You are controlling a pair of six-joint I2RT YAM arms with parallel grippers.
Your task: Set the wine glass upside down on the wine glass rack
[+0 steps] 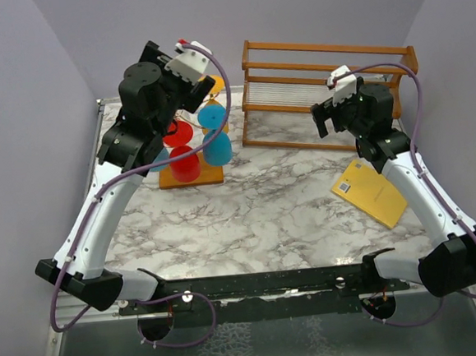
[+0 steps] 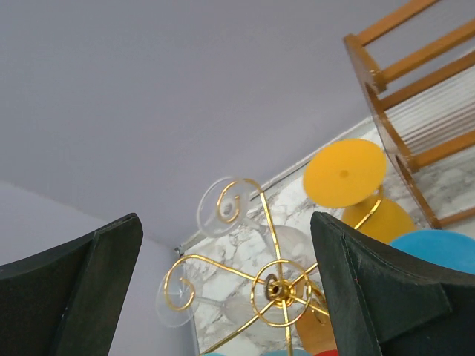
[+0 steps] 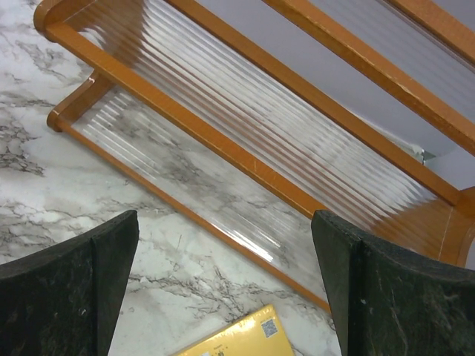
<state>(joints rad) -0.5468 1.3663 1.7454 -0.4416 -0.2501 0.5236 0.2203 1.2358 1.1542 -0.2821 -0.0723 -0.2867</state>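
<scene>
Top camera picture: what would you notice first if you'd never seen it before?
The bright red glass and blue glass catch the eye first, hanging upside down on the gold wine glass rack at the back left. Next come the big wooden shelf rack at the back right and the yellow packet lying flat on the marble table.
</scene>
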